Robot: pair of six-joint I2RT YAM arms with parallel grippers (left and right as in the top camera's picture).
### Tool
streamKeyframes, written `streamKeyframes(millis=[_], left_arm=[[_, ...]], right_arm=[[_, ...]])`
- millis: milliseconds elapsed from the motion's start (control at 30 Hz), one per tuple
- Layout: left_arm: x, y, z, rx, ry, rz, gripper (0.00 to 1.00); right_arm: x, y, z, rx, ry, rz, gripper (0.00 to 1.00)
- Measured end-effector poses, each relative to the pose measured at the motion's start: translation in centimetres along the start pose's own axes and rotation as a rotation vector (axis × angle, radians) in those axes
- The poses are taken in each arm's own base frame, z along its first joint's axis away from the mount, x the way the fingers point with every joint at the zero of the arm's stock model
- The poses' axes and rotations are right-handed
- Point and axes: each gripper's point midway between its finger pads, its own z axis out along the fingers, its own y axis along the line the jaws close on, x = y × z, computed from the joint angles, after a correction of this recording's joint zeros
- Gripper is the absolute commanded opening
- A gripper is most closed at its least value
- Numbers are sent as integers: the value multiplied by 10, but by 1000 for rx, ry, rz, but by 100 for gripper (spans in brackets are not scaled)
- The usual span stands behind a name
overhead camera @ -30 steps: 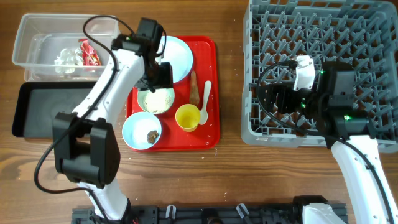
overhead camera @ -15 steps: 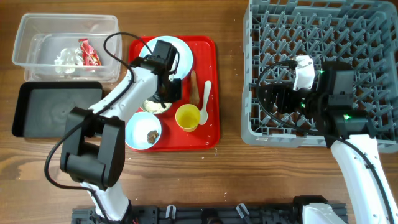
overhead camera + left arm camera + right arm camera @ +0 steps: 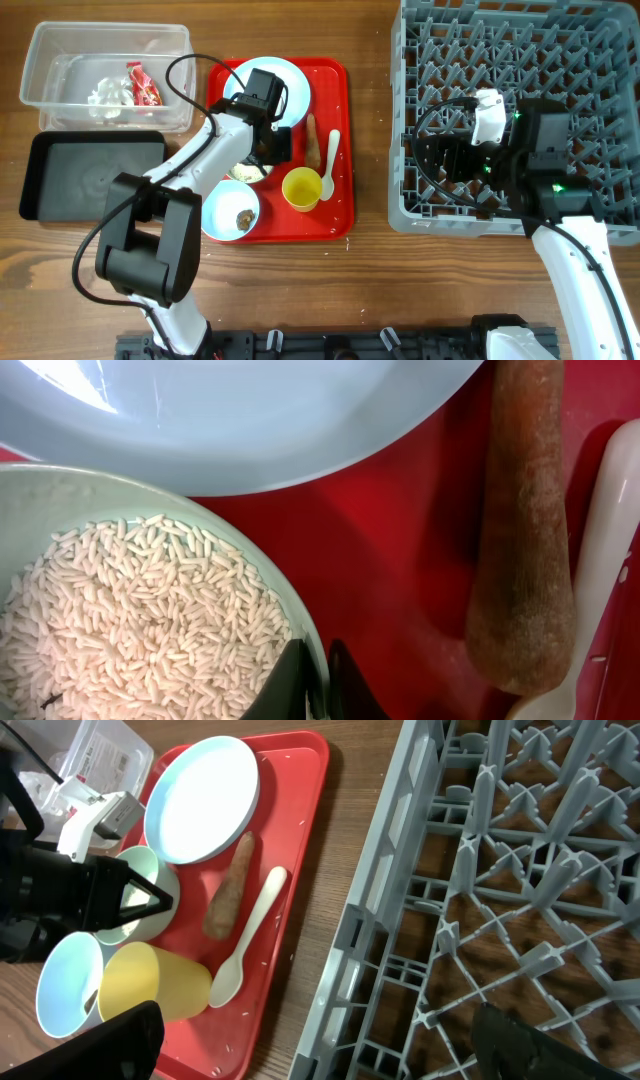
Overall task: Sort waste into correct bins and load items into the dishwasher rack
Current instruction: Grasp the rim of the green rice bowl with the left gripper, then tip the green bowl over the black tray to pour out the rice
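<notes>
Left claw [image 3: 318, 680] left the tub [image 3: 36, 70] and clamped on the rim of the rice bowl [image 3: 130, 610] on the tray [image 3: 400, 560]. I figured the rice got binned next. Right claw [image 3: 325, 1040] hung open over the rack [image 3: 500, 870].

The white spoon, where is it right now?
Overhead, the white spoon lies on the red tray, just right of the brown food piece, its bowl end beside the yellow cup.

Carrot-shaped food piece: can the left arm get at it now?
Probably yes: the carrot-shaped food piece lies uncovered right beside the left gripper, which looks pinched on the rice bowl rim and must let go first.
</notes>
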Motion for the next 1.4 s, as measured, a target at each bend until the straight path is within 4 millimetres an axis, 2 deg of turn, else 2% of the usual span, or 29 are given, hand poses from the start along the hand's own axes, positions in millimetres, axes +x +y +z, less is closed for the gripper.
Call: streamKeyframes(millis=[133, 233, 500, 600, 667, 733, 800, 900, 1000, 1133, 1300, 1400], left_arm=[[1, 0, -1, -6, 2, -5, 4], [0, 0, -10, -16, 12, -10, 4], [-28, -16, -55, 41, -75, -15, 4], [-27, -9, -67, 44, -56, -46, 4], [-29, 12, -79, 47, -54, -105, 4], [-32, 52, -103, 49, -75, -216, 4], [-26, 92, -124, 76, -73, -322, 4], [-21, 138, -135, 176, -83, -422, 4], [-20, 175, -134, 309, -155, -510, 4], [-8, 216, -122, 527, -245, -656, 4], [-1, 238, -117, 741, -308, -765, 4], [-2, 251, -122, 891, -361, -812, 4]], right_arm=[[0, 0, 0, 0, 0, 1, 100], [0, 0, 0, 0, 0, 0, 100], [0, 0, 0, 0, 0, 1, 100], [0, 0, 0, 0, 0, 0, 100], [0, 0, 0, 0, 0, 0, 100], [0, 0, 0, 0, 0, 0, 100], [0, 0, 0, 0, 0, 0, 100], [0, 0, 0, 0, 0, 1, 100], [0, 0, 0, 0, 0, 0, 100], [0, 0, 0, 0, 0, 1, 100], [1, 0, 0, 1, 3, 2, 100], [1, 0, 0, 1, 6, 3, 99]])
